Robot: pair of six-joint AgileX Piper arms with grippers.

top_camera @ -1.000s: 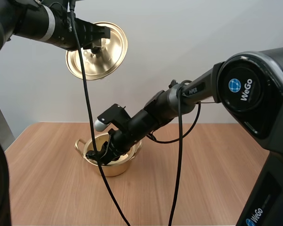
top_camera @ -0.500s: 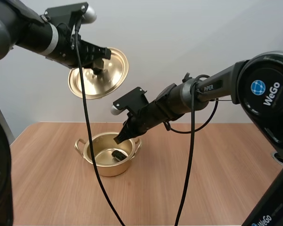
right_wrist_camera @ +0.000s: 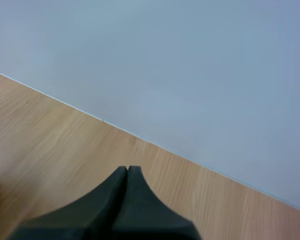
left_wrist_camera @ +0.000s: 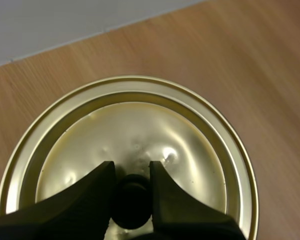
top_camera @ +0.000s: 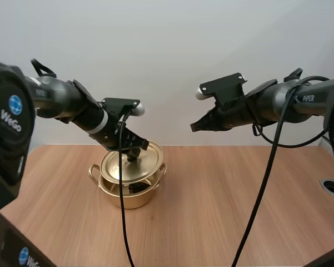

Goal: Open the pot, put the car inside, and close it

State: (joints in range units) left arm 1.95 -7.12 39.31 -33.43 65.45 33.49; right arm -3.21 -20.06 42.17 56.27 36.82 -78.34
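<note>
Lid [top_camera: 128, 166] came way down since half a second ago. It was held high in the air, and now it sits low over the pot [top_camera: 129, 199], knob side up and tipped a bit. My right gripper [top_camera: 193, 127] backed out of the pot too. It's up in the air now, well to the right of the pot, fingers pressed together into one wedge with nothing in them.

Car [top_camera: 136, 188]: only a dark sliver peeks through the gap between the lid's near edge and the pot rim. So it's inside the pot, but I can't tell which way it points or how its long side runs.

Surface is a light wood table [top_camera: 239, 211], with a plain pale wall behind the far edge. The pot stands left of the tabletop's middle, closer to the far edge than the near one.

My left gripper [left_wrist_camera: 131, 170] is right on top of the lid, fingers pinching the black knob [left_wrist_camera: 132, 202] from both sides. That puts the lid directly under the fingertips and the car below that again. Whether the lid's far edge already touches the rim, no idea.
</note>
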